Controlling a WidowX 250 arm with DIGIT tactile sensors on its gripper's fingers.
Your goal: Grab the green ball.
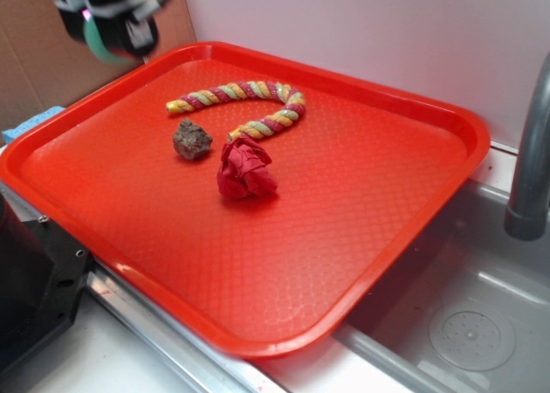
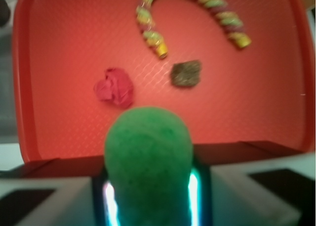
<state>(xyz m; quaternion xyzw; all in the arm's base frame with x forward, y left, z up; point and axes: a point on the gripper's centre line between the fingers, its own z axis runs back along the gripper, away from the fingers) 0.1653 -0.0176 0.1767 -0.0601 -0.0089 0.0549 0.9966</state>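
The green ball (image 2: 148,152) fills the near middle of the wrist view, pinched between the two pale fingers of my gripper (image 2: 148,189), which is shut on it. In the exterior view the gripper (image 1: 107,27) hangs in the air above the far left corner of the red tray (image 1: 464,126), well off its surface, and only a sliver of the green ball (image 1: 101,46) shows below it. From the wrist view the ball sits over the tray's near rim (image 2: 237,149).
On the tray lie a curved striped rope toy (image 1: 245,105), a lumpy brown rock (image 1: 192,140) and a wrinkled red paper wad (image 1: 245,171). A metal sink (image 1: 464,324) with a grey faucet (image 1: 531,161) lies to the right. A blue sponge (image 1: 30,122) is at the left.
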